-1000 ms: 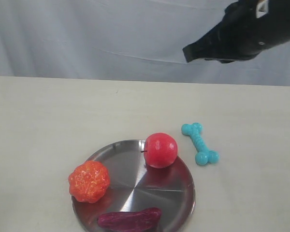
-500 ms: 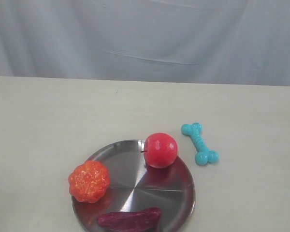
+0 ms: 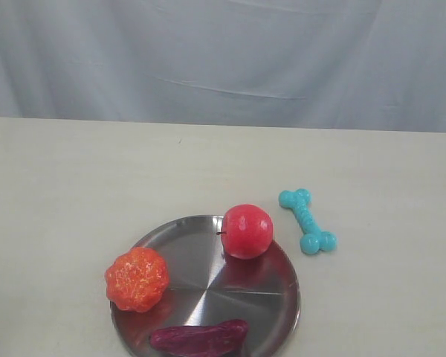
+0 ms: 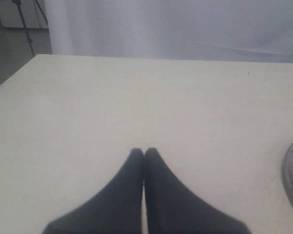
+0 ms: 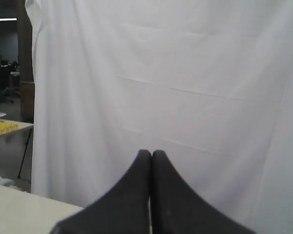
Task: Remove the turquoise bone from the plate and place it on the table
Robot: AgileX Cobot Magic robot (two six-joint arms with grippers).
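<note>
The turquoise bone [image 3: 307, 221] lies flat on the cream table [image 3: 74, 186], just right of the silver plate [image 3: 204, 279] and apart from its rim. Neither arm shows in the exterior view. In the left wrist view my left gripper [image 4: 144, 152] is shut with nothing between its fingers, above bare tabletop, and the plate's rim [image 4: 289, 176] shows at the frame's edge. In the right wrist view my right gripper [image 5: 152, 154] is shut and empty, raised and facing the white curtain.
On the plate sit a red apple [image 3: 247, 230], an orange bumpy ball [image 3: 137, 279] at its left rim and a dark purple oblong toy [image 3: 199, 337] at the front. A white curtain [image 3: 223, 59] hangs behind the table.
The right arm, seen at the exterior view's upper right a second ago, has left that view. The bone and plate have not moved.
</note>
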